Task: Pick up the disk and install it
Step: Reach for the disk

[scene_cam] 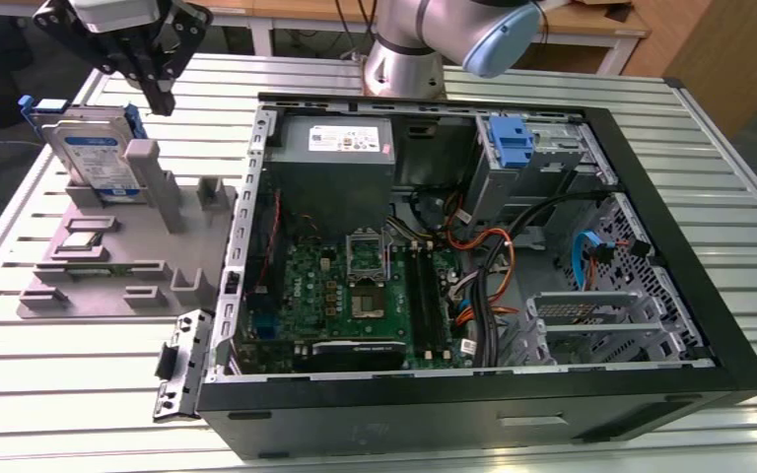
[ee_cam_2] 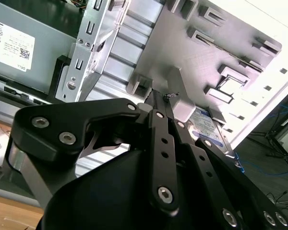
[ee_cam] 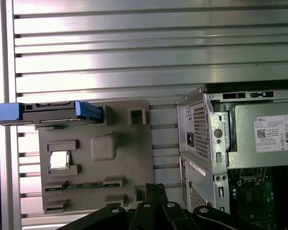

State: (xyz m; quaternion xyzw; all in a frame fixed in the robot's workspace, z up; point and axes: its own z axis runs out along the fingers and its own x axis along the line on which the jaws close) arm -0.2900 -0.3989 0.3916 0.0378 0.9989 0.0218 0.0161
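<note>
Place: robotics lab or test workshop, not a home or an office.
Desk: the desk has a top of ribbed bare aluminium profile, with slots running its whole width.
Arm: a grey industrial robot arm stands at the desk's far edge in the exterior view.
Workpiece: a desktop computer case lies on its side with the panel off, its motherboard and wiring exposed.
Fixture: a grey holder plate with slots and pockets sits just beside the case. The disk stands on edge in one slot.
Surroundings: wooden furniture stands behind the desk. In the second wrist view, thin cable runs loose over a dark floor.
</note>
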